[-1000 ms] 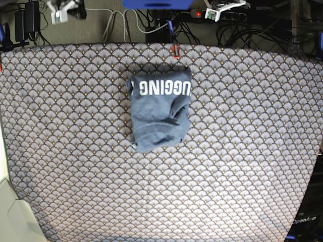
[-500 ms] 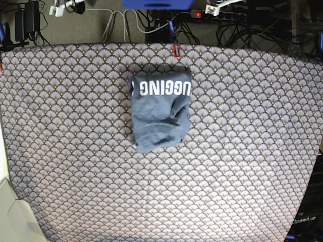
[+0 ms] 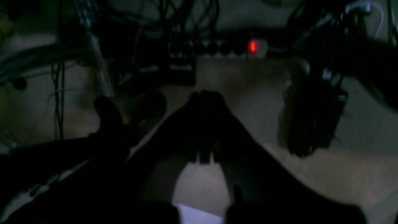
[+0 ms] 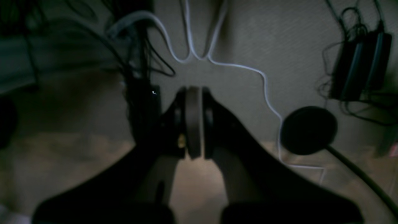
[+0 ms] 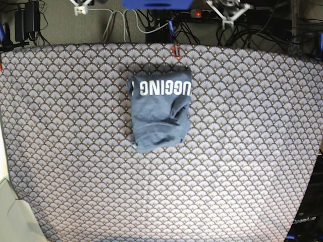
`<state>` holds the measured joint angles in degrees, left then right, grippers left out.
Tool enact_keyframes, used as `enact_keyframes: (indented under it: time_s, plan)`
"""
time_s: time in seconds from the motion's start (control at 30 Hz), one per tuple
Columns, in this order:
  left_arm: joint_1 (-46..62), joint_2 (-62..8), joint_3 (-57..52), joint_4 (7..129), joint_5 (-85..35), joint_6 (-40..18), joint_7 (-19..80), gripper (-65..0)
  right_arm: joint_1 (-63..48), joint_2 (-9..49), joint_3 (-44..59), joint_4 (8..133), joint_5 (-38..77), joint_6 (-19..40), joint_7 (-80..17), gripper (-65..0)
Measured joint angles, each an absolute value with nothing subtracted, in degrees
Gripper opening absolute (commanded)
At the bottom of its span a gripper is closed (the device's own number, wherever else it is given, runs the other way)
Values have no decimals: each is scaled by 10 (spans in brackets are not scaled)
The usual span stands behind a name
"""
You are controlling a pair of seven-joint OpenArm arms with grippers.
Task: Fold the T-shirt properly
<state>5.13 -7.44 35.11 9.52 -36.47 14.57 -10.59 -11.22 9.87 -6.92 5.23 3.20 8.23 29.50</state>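
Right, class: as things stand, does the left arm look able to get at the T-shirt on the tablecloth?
Probably yes. The T-shirt lies in the open on the tablecloth with nothing on or beside it. The left gripper, jaws shut, is drawn back past the far edge, so it must open and travel in first.

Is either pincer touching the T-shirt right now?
No. In the base view the T-shirt lies alone on the tablecloth, with both arms pulled back beyond the far edge.
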Motion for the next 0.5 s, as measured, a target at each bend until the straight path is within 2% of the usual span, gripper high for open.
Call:
enact_keyframes:
  time_s: [0.07, 0.13, 0.5]
  plan:
    - [37, -78, 350, 96, -366, 124, -79, -645, -102, 91, -97, 40, 34, 11, 294, -650]
    - [34, -79, 350, 98, -365, 115, -71, -645, -97, 87, -110, 39, 34, -13, 297, -650]
    - [23, -81, 358, 95, -316, 117, -67, -643, -82, 76, -111, 41, 34, -27, 262, -650]
